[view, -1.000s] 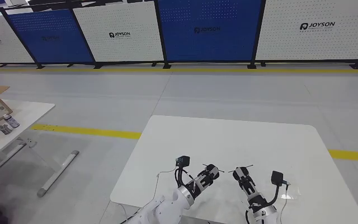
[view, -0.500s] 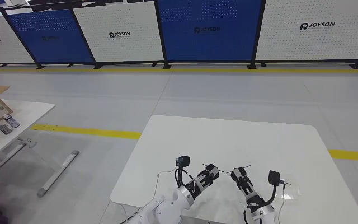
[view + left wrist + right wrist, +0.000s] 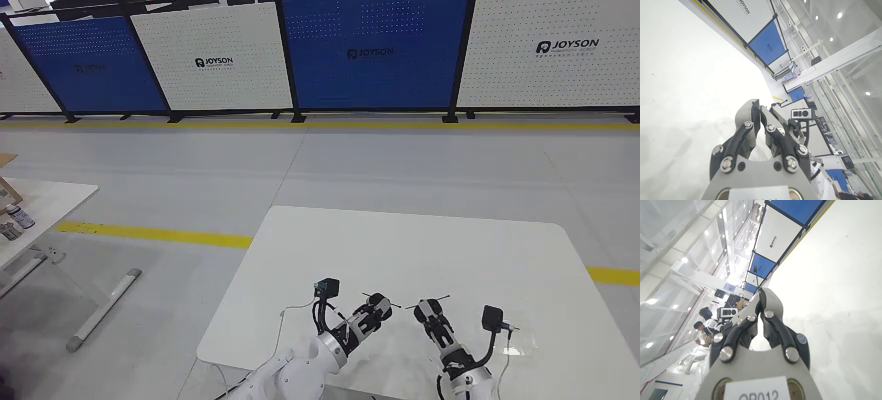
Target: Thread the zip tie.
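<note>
Gripping point: the right end effector (image 3: 760, 298) has its fingers pressed shut on the zip tie (image 3: 757, 280), low over the tabletop (image 3: 838, 275) and close to its near edge
Zip tie look: a thin black strip, slightly bowed, standing out past the fingertips and ending in a small square head; in the top view it is a fine dark line (image 3: 441, 297) slanting away from the robot
Left end effector (image 3: 760, 111): fingers drawn together to a hairline slit; from above (image 3: 378, 302) a short black sliver of the zip tie juts from its tip toward the other arm
Join: whether the two black pieces meet between the arms cannot be told
Spacing of the arms: the right end effector (image 3: 430, 306) sits beside the left one, near but apart, tips angled toward each other; in the left wrist view it lies just beyond the left fingers (image 3: 774, 108)
Room ahead: the white tabletop (image 3: 420, 250) stretches from both tips to its far edge, with rounded corners on either side
Side edges: the left arm is nearer the left edge, and the right arm has a wider margin to the right edge
Floor beyond: grey, crossed by a yellow line (image 3: 150, 234)
Second table (image 3: 45, 200): off to the left, well apart
Far limit: a row of blue and white panels (image 3: 375, 55)
</note>
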Robot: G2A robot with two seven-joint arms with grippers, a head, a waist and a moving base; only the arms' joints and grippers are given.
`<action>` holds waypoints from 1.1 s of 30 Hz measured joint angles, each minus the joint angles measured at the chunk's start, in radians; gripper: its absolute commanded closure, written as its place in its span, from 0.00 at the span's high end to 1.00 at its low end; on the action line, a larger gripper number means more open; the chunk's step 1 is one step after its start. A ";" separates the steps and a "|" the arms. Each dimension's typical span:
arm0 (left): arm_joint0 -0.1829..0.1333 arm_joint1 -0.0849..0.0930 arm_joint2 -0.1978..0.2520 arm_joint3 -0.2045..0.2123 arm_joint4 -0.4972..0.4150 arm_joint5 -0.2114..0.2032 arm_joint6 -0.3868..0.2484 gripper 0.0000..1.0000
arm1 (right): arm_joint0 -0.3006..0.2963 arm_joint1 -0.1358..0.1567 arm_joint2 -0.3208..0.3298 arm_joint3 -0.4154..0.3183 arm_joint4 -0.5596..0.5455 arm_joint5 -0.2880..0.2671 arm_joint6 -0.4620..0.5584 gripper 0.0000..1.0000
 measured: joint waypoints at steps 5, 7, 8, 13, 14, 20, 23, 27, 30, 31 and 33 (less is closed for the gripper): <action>0.000 0.000 0.000 0.000 0.000 0.000 0.000 0.00 | 0.004 -0.004 -0.001 0.005 -0.003 0.007 0.011 0.00; 0.000 0.000 0.000 0.000 0.000 0.000 0.000 0.00 | 0.006 -0.006 -0.001 0.005 -0.006 0.012 0.012 0.00; 0.000 0.000 0.000 0.000 0.000 0.000 0.000 0.00 | 0.007 -0.006 -0.001 0.005 -0.007 0.014 0.013 0.00; 0.000 0.000 0.000 0.000 0.000 0.000 0.000 0.00 | 0.015 -0.011 -0.005 0.006 -0.017 0.029 0.017 0.00; 0.000 0.000 0.000 0.000 0.000 0.000 0.000 0.00 | 0.016 -0.012 -0.007 0.007 -0.019 0.031 0.017 0.00; 0.000 0.000 0.000 0.000 0.000 0.000 0.000 0.00 | 0.022 -0.018 -0.013 0.015 -0.026 0.034 0.019 0.00; 0.000 0.000 0.000 0.000 0.000 0.000 0.000 0.00 | 0.023 -0.020 -0.013 0.017 -0.028 0.031 0.018 0.00; 0.000 0.000 0.000 0.000 0.000 0.000 0.000 0.00 | 0.018 -0.023 -0.009 0.016 -0.030 0.021 0.010 0.00; 0.000 0.000 0.000 0.000 0.000 0.000 0.000 0.00 | 0.014 -0.024 -0.004 0.017 -0.030 0.018 0.008 0.00; 0.000 0.000 0.000 0.000 0.000 0.000 0.000 0.00 | 0.014 -0.025 -0.003 0.019 -0.031 0.017 0.008 0.00; 0.000 0.000 0.000 0.000 0.000 0.000 0.000 0.00 | 0.015 -0.026 -0.002 0.023 -0.034 0.017 0.005 0.00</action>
